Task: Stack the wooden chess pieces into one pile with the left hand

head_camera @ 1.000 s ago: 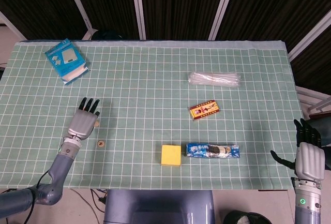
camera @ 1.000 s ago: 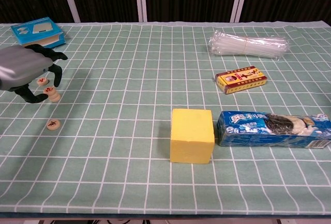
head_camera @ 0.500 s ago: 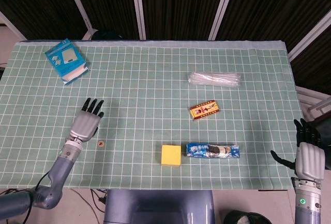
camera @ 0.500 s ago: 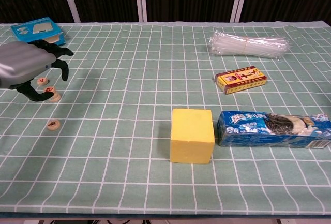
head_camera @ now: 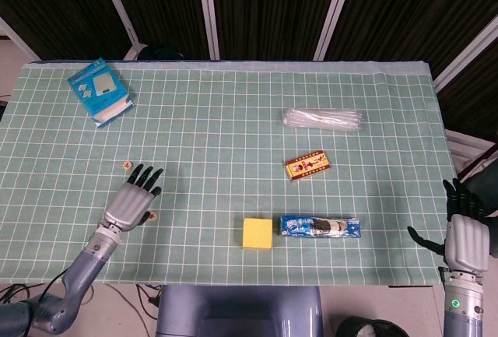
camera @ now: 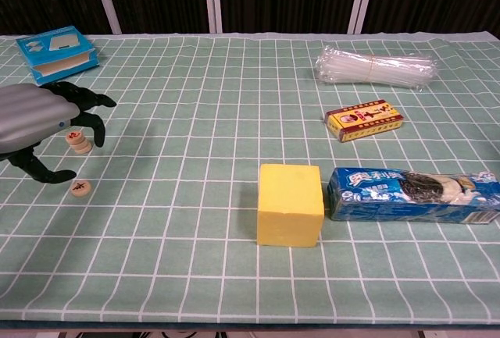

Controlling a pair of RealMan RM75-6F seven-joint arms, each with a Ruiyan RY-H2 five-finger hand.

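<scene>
Round wooden chess pieces lie at the table's left. In the chest view a short stack [camera: 78, 142], which looks like three pieces, stands just right of my left hand [camera: 35, 123], and a single piece [camera: 80, 187] lies nearer, close to the thumb. The head view shows that single piece [head_camera: 153, 215] beside the left hand [head_camera: 132, 201] and another piece [head_camera: 127, 165] beyond the fingertips; the hand hides the stack there. My left hand hovers palm down with fingers spread, holding nothing. My right hand [head_camera: 465, 240] hangs off the table's right edge, fingers apart and empty.
A blue box [head_camera: 99, 91] sits at the far left. A yellow block [camera: 290, 204] and a blue biscuit packet [camera: 412, 194] lie near the front centre. A small red-yellow box [camera: 363, 119] and a clear plastic bundle [camera: 375, 67] lie further back.
My left hand has drawn back toward the near edge and spread its fingers. That uncovers the far piece in the head view and hides the stack there. The right hand has stayed still.
</scene>
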